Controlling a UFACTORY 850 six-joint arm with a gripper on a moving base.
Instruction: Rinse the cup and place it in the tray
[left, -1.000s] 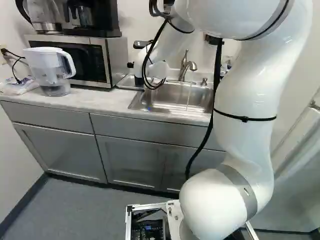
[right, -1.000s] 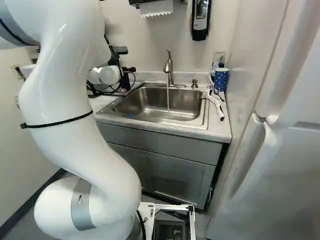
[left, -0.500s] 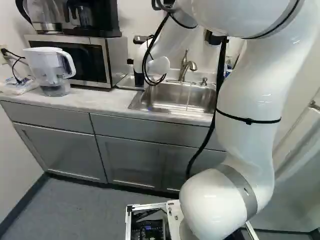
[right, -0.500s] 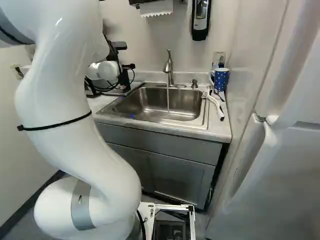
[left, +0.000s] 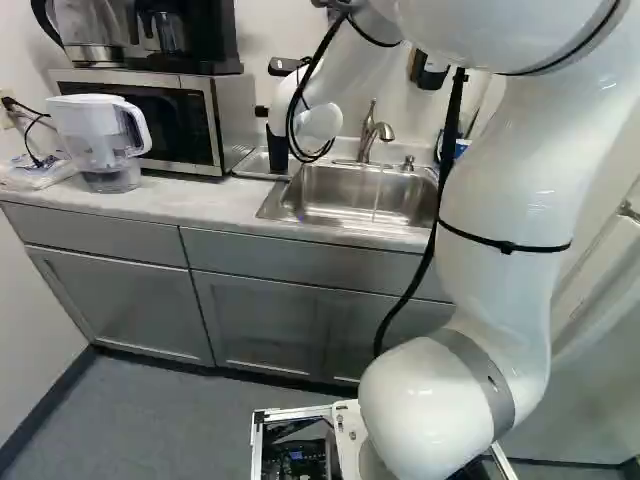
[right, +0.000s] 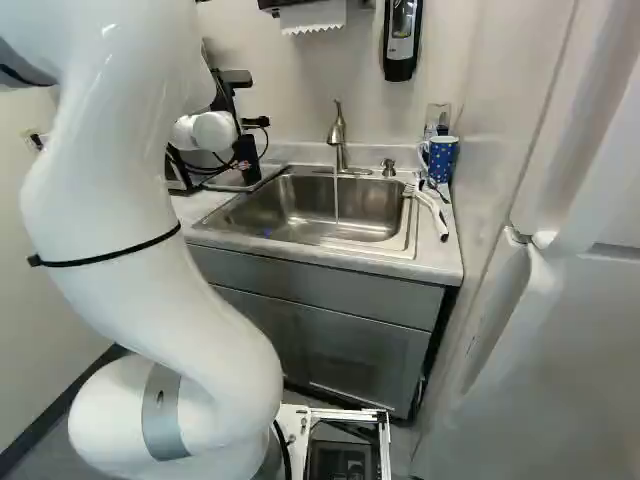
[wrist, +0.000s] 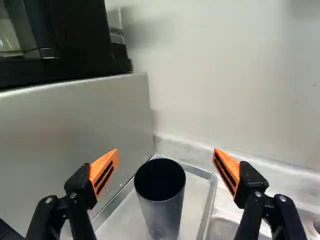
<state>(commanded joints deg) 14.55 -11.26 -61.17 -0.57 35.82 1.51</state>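
Off-white walls (left: 35, 310) meet a gray floor (left: 170, 410) edged with dark baseboard (left: 45, 402). Gray base cabinets (left: 120, 310) run along the back wall (right: 300, 85) under a pale, mottled countertop (left: 180, 203). At the right of the right base view stands what is probably a tall white refrigerator (right: 560, 370). Soft light leaves blurred shadows on the back wall in the wrist view.

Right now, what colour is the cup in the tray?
Dark grey cup; clearest in the wrist view.

Above cup (wrist: 162, 215): open | microwave (wrist: 75, 120): blocks 1 side, gap perhaps tight | wall (wrist: 225, 75): beyond tray (wrist: 195, 202)
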